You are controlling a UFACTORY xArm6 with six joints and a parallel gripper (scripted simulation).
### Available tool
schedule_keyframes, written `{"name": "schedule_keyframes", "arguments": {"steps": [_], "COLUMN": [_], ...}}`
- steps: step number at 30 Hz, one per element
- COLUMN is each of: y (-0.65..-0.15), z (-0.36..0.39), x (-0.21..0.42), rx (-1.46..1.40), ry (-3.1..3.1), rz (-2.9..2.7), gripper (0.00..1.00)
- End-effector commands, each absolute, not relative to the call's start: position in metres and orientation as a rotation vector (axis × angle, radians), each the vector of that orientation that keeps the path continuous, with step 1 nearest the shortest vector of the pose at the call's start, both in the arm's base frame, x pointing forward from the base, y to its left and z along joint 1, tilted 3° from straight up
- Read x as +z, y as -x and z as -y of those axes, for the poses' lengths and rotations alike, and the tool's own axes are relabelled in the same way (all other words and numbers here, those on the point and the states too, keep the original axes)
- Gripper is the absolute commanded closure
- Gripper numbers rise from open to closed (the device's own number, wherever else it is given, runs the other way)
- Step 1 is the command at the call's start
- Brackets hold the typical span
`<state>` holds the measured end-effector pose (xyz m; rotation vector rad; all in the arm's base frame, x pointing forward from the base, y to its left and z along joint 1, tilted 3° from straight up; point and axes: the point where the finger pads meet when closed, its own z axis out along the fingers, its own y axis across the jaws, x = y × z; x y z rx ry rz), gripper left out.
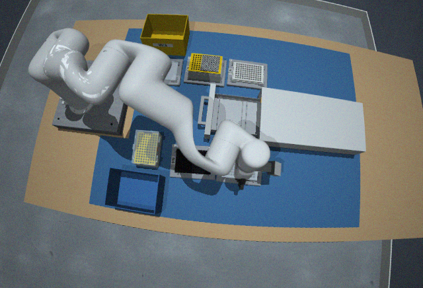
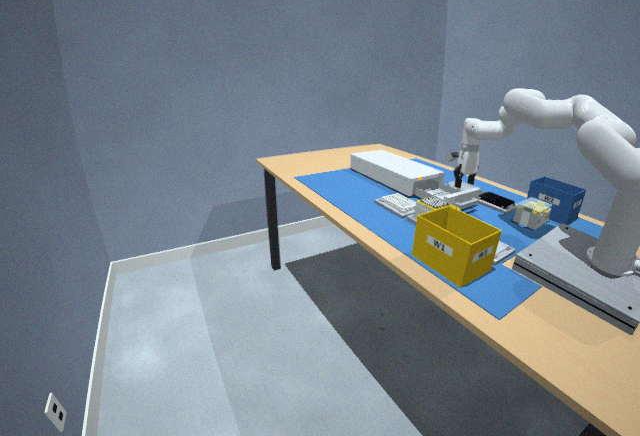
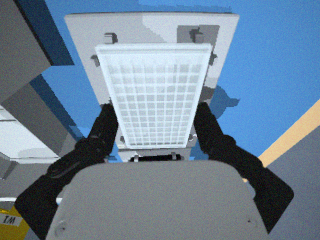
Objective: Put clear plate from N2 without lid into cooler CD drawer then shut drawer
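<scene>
Two black fingers stand spread to their widest, one on each long side of the clear plate, which lies flat in its grey work nest on the blue mat. In the wrist view the tips flank the plate's middle; whether they touch its walls cannot be told, and nothing is pinched between them. The gripper points straight down over the nest in the exterior view.

From above, the wrist covers most of the nest, with only the edge of the plate showing beneath it. The cooler's drawer stands pulled out toward the arm's base, its bar handle at the front and the long white housing behind it. A black plate sits in the neighbouring nest, a tip box stands beyond that, and a blue bin and a yellow bin stand on the worktop
</scene>
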<state>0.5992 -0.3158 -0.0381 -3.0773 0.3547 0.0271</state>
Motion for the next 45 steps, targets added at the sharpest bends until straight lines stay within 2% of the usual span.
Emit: {"name": "schedule_keyframes", "arguments": {"steps": [1, 2, 3, 45], "y": [-0.6009, -0.6009, -0.6009, -0.6009], "z": [0.3168, 0.3168, 0.3169, 0.3169], "x": [-0.0351, -0.0351, -0.0345, -0.0341], "rx": [0.019, 0.019, 0.019, 0.019], "ry": [3.08, 3.08, 3.08, 3.08], "rz": [-0.355, -0.355, -0.355, -0.355], "gripper": [0.0, 0.0, 1.0, 1.0]}}
